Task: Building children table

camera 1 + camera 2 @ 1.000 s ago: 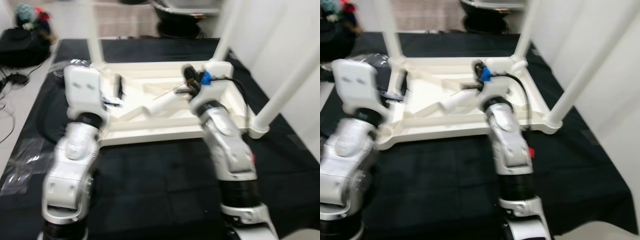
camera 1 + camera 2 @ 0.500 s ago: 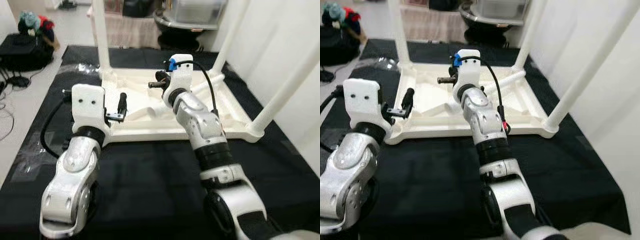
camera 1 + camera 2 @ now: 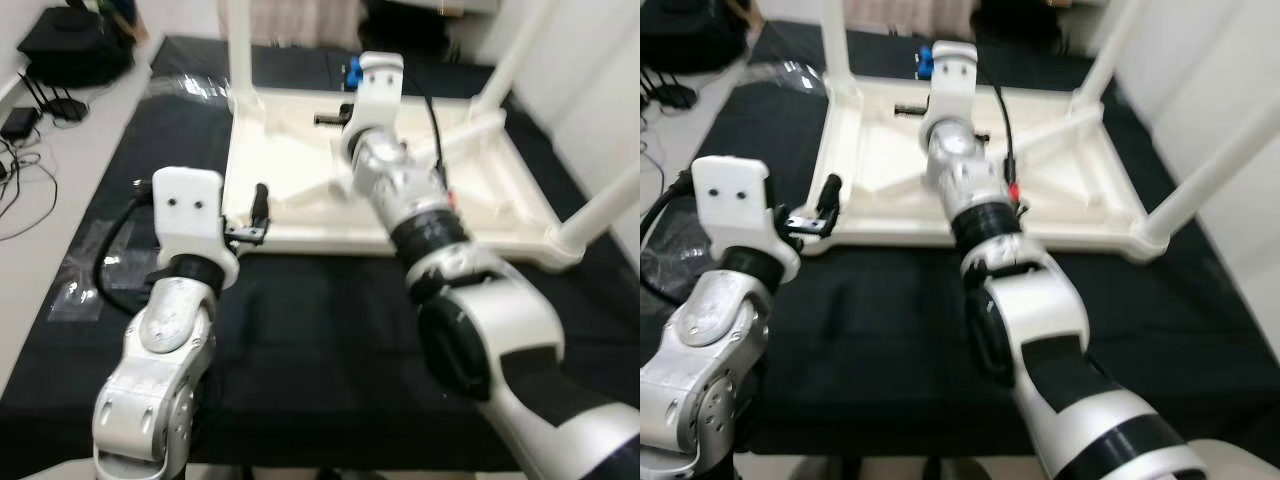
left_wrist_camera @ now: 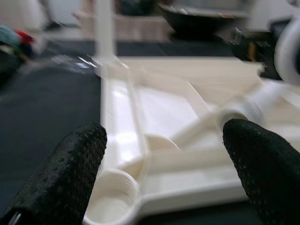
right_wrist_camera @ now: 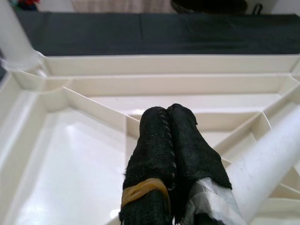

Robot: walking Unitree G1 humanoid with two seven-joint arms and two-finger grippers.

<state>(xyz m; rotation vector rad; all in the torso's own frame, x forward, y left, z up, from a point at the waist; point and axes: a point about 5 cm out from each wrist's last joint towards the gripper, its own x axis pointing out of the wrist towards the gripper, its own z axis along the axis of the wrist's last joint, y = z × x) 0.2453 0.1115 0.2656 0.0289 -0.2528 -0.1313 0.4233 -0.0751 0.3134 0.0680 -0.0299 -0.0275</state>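
A white plastic children's table (image 3: pixel 300 190) lies upside down on a black mat (image 3: pixel 320 320), three legs screwed in and standing up. A loose leg (image 5: pixel 269 159) rests inside its ribbed underside. The right claw (image 5: pixel 169 136), fingers pressed shut and empty, hovers over the ribs beside that leg. The left claw (image 4: pixel 164 154) is spread wide near the empty corner socket (image 4: pixel 108 197). The round leg may roll off if nudged. Pale floor and cables (image 3: pixel 25 190) lie to the left.
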